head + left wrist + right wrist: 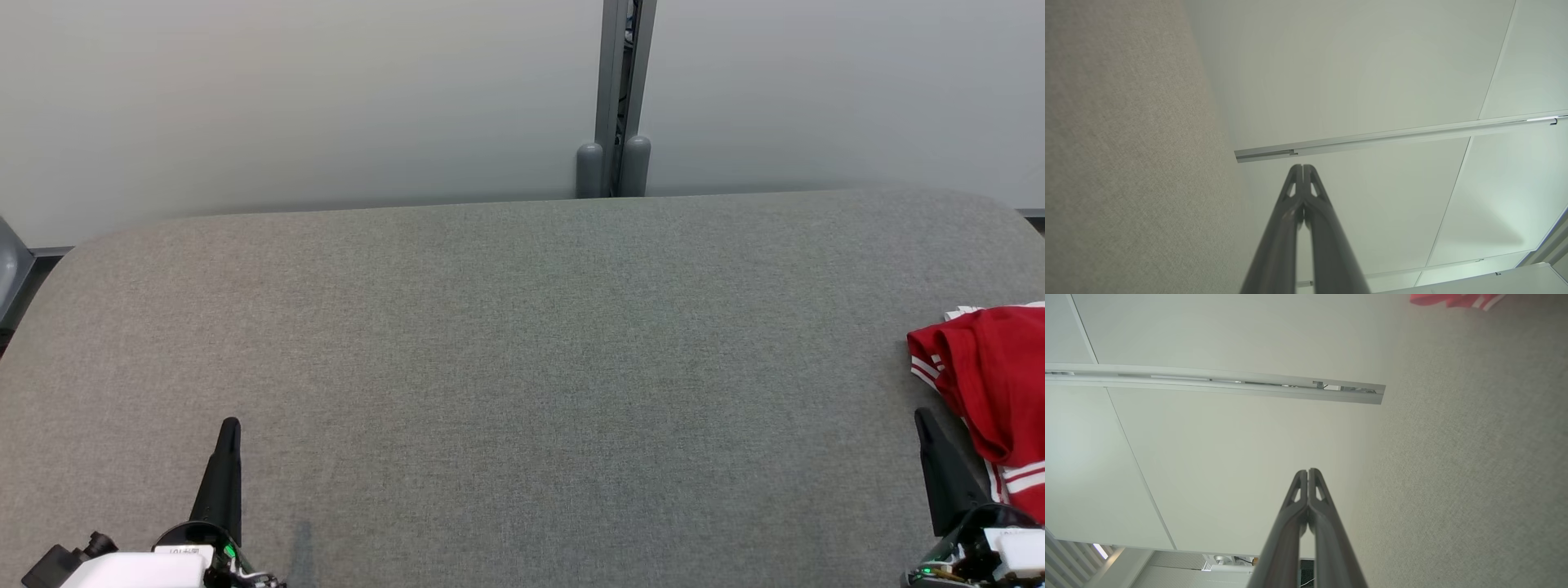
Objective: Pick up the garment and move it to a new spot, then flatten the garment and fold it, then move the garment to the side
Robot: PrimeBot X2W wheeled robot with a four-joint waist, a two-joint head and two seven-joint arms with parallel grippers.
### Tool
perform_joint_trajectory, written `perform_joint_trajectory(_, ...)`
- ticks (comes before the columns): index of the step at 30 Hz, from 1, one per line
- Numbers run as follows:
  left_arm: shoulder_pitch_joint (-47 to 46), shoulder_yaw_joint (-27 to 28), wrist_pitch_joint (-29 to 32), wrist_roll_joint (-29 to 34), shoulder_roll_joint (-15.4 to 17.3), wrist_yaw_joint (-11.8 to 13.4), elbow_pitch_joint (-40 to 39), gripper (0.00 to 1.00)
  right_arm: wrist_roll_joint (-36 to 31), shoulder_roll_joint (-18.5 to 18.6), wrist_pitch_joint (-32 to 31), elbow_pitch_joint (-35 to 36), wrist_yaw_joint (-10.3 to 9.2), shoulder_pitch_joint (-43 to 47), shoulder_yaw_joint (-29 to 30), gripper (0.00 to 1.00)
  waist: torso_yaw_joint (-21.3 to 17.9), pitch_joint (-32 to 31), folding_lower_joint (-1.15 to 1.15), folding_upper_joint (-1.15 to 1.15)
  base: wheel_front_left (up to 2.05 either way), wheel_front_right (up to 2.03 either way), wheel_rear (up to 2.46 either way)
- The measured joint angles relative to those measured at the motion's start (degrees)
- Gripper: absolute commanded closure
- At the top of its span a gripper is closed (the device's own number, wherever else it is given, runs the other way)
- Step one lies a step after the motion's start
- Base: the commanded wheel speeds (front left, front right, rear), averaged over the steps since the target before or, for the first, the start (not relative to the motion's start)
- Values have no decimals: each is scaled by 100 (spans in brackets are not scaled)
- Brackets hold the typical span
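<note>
- While both arms rest low at the near edge of a wide table [522, 351] covered in grey fabric, a red garment [992, 384] with white stripes lies crumpled at the table's right edge, about midway between near and far, partly cut off by the head view's border.
- The left gripper [230, 426] sits at the near left, well apart from the garment, its two long dark fingers pressed together, clenched on nothing, pointing toward the far side.
- The right gripper [923, 416] sits at the near right, likewise clamped together and empty, its tip just beside the garment's near left folds; whether it touches the cloth cannot be told.
- Beyond the table's far edge stand pale wall panels [326, 98], joined by an upright grey metal post [614, 98].
</note>
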State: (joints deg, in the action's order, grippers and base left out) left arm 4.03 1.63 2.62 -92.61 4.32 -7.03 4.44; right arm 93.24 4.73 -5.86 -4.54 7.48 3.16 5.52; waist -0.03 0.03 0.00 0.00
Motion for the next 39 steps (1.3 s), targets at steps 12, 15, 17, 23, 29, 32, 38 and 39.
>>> perform_joint_trajectory(12,-60,47,41,-163,-45,-41,7,100,196,-18,-53,-1,0,5,46,100,3,1,0,0,0,0,0)
perform_joint_trajectory(15,-61,51,46,-163,-48,-41,7,100,196,-22,-66,-2,0,6,54,100,3,1,0,0,0,0,0)
perform_joint_trajectory(17,-61,52,46,-162,-48,-41,7,100,196,-24,-67,-4,0,6,55,100,3,1,0,0,0,0,0)
perform_joint_trajectory(23,-62,57,47,-162,-56,-41,7,100,196,-32,-68,-2,0,7,67,100,3,1,0,0,0,0,0)
perform_joint_trajectory(29,-62,64,65,-162,-67,-41,7,100,194,-37,-77,-4,0,7,77,100,3,1,0,0,0,0,0)
perform_joint_trajectory(32,-62,66,65,-162,-71,-41,7,100,192,-41,-77,-5,0,7,81,100,3,1,0,0,0,0,0)
perform_joint_trajectory(38,-62,73,71,-160,-75,-41,7,100,179,-46,-93,-4,0,7,89,100,3,1,0,0,0,0,0)
perform_joint_trajectory(39,-62,73,71,-160,-76,-41,7,100,179,-47,-94,-3,0,7,90,100,3,1,0,0,0,0,0)
